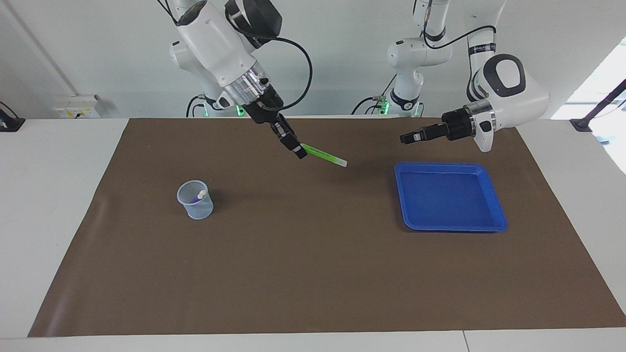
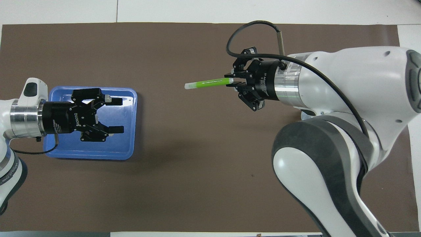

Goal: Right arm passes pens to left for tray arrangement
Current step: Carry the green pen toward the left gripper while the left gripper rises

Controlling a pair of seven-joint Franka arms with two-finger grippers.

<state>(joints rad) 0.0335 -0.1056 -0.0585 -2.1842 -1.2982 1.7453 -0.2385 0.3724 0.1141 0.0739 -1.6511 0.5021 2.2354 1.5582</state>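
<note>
My right gripper (image 1: 299, 152) (image 2: 232, 82) is shut on one end of a green pen (image 1: 324, 157) (image 2: 205, 83). It holds the pen in the air over the middle of the mat, whitish tip pointing toward the blue tray (image 1: 450, 198) (image 2: 131, 138). My left gripper (image 1: 405, 139) (image 2: 117, 115) hangs open and holds nothing, over the tray's edge nearer the mat's middle, facing the pen with a gap between them. A purple pen (image 1: 199, 197) stands in a small translucent cup (image 1: 194, 200) toward the right arm's end.
A brown mat (image 1: 303, 274) covers the table. In the overhead view my right arm hides nearly all of the cup. The white bases of my two arms (image 1: 408, 54), with green lights, stand at the robots' edge. A black cable (image 2: 245, 28) loops off my right wrist.
</note>
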